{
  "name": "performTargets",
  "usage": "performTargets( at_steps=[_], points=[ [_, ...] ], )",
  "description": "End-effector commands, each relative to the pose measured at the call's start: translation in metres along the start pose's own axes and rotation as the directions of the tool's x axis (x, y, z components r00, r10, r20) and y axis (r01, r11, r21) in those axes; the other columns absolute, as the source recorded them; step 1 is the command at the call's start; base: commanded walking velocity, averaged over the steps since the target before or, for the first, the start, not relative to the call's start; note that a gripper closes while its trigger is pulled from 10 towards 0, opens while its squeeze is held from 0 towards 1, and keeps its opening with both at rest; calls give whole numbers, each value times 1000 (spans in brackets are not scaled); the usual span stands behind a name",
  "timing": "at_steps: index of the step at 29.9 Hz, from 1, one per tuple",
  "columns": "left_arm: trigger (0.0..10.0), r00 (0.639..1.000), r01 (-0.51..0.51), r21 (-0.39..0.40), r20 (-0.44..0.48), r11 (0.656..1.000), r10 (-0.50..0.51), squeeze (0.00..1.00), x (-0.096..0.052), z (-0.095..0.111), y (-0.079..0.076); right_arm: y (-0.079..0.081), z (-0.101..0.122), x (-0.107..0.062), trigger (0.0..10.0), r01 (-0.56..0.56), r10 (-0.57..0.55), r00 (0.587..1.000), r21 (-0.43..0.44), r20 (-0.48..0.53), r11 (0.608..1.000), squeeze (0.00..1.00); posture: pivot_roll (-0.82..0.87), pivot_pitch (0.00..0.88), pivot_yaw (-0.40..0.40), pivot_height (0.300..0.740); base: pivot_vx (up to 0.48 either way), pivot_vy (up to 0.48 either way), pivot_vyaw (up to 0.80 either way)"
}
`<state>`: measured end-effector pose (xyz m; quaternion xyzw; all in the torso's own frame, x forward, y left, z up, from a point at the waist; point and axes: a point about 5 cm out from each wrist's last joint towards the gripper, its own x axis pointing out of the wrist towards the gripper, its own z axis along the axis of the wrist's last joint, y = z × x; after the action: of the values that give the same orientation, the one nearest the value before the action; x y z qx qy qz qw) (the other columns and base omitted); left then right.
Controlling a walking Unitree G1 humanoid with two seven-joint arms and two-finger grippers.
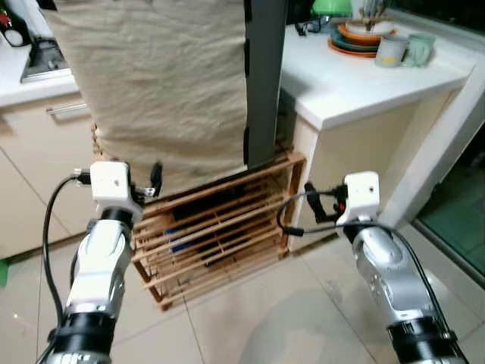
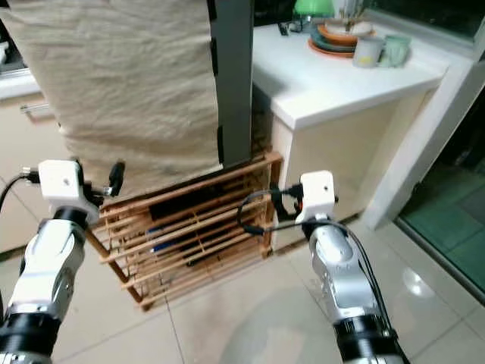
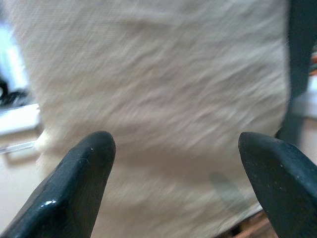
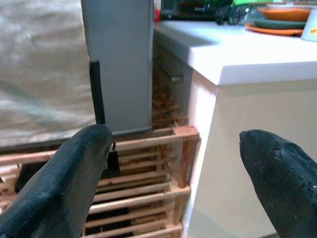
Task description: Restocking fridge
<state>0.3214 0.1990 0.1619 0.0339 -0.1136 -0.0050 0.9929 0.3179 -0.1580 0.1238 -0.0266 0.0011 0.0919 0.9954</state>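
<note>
The fridge (image 1: 265, 76) stands straight ahead, a tall grey body with a beige cloth (image 1: 159, 83) draped over its front. It rests on a low wooden slatted rack (image 1: 220, 227). My left gripper (image 3: 176, 144) is raised in front of the cloth, open, with nothing between its fingers. My right gripper (image 4: 176, 139) is also open and holds nothing. It faces the fridge's grey side edge and the rack's right corner post (image 4: 185, 148), short of both. Dark items lie inside the rack, too shaded to make out.
A white counter (image 1: 356, 83) juts out right of the fridge, carrying stacked plates (image 1: 360, 34) and two mugs (image 1: 394, 49). Pale cabinets (image 1: 45, 152) and a stove top (image 1: 42, 61) are on the left. A glass door (image 1: 462, 205) is at far right. Tiled floor (image 1: 250, 318) lies in front.
</note>
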Motion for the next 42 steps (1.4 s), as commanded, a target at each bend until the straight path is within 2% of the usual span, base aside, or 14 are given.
performTargets(
  at_steps=[1,5,7,9,12,17,21,26,28,30,33,35,36,42],
  points=[
    [10000,1000,-1,-5,-8,1000,1,0,4,4,-1,3,-2,2,10000,1,-1,1000,-11,1,1000,0,-94,0,52,740,0,480,-800],
    [10000,996,31,-24,-81,999,-33,0,1,0,-3,7,-6,2,10000,-12,12,1000,-17,8,1000,0,-95,0,55,740,0,480,-800],
    [10000,992,47,-52,-118,998,-53,0,2,-3,-5,6,-8,2,10000,-14,14,1000,-24,9,1000,0,-94,0,54,740,0,480,-800],
    [10000,990,76,-27,-117,997,-79,0,5,-1,-7,-2,-11,1,10000,6,-6,1000,-33,-3,999,0,-94,0,53,740,0,480,-800],
    [10000,983,61,-59,-170,996,-71,0,6,-9,-5,-10,-12,1,10000,42,-42,999,-19,-1,999,0,-94,0,53,740,0,480,-800],
    [10000,967,20,-114,-249,993,-48,0,-5,-24,0,-13,-12,0,10000,78,-77,997,-11,19,997,0,-95,0,52,740,0,480,-800],
    [10000,968,31,-111,-245,993,-57,0,-9,-24,0,-8,-11,1,10000,64,-64,997,-6,30,998,0,-91,0,48,740,0,480,-800],
    [10000,954,170,-186,-214,968,-209,0,-21,-20,-15,-7,-8,2,10000,64,-64,996,-1,56,998,0,-85,0,45,740,0,467,-320],
    [10000,947,216,-143,-209,966,-243,0,-27,-17,-17,-8,-7,3,10000,64,-64,996,8,64,998,0,-78,0,39,740,0,0,0],
    [10000,950,235,-191,-163,953,-267,0,-27,-10,-19,-6,-6,3,10000,61,-62,996,14,65,998,0,-77,0,36,740,0,0,0],
    [10000,931,308,-171,-146,936,-333,0,-27,-5,-26,-2,-6,4,10000,47,-48,996,22,72,999,0,-72,0,31,740,0,0,0],
    [10000,925,326,-175,-144,929,-351,0,-28,-5,-28,-1,-6,4,10000,44,-45,996,23,74,999,0,-72,0,31,740,0,0,0],
    [10000,919,341,-203,-136,918,-371,0,-30,-4,-29,0,-6,3,10000,42,-44,996,24,76,999,0,-73,0,32,740,0,0,0],
    [10000,919,330,-217,-146,919,-365,0,-31,-5,-26,0,-6,3,10000,41,-43,996,29,78,999,0,-75,0,31,740,-189,0,0]
  ],
)
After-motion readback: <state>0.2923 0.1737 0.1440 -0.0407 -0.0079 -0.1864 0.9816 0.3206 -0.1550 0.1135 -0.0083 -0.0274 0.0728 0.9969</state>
